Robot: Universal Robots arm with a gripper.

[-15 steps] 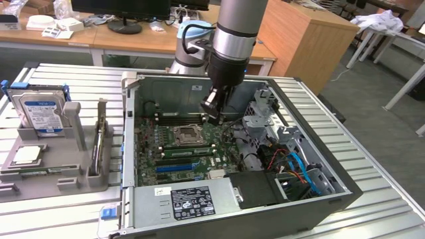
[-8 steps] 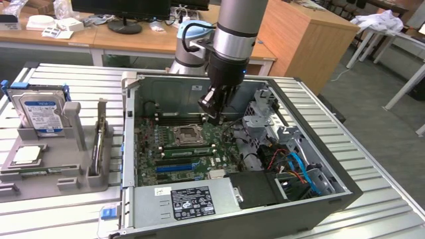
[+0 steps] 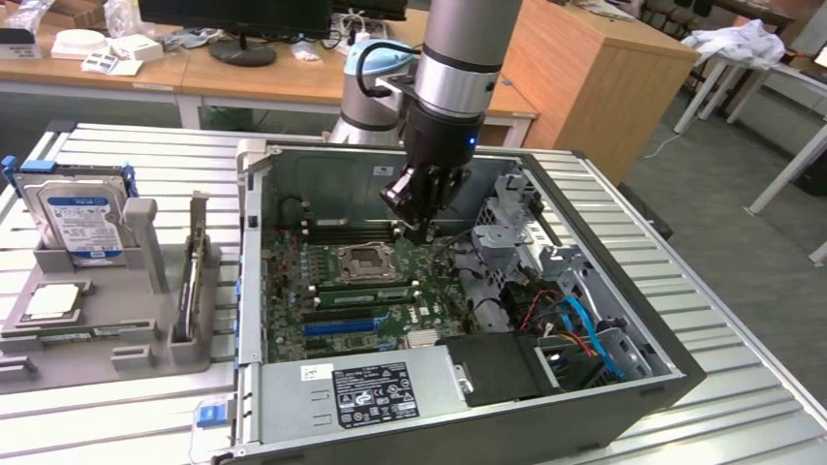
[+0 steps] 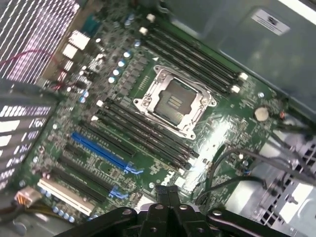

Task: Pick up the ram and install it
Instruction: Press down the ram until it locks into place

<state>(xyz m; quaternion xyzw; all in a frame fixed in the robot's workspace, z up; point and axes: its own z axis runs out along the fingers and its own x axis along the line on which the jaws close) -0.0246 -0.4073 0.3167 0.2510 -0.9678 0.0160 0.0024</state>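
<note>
Slatted metal table (image 3: 723, 320), shut empty tool (image 3: 420, 221) over motherboard (image 3: 375, 291)

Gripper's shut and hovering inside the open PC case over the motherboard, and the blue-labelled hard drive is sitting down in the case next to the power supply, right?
Not quite. The exterior view shows the hard drive outside the case, upright in the grey holder at that view's left. The rest holds: the gripper is shut, over the motherboard.
</note>
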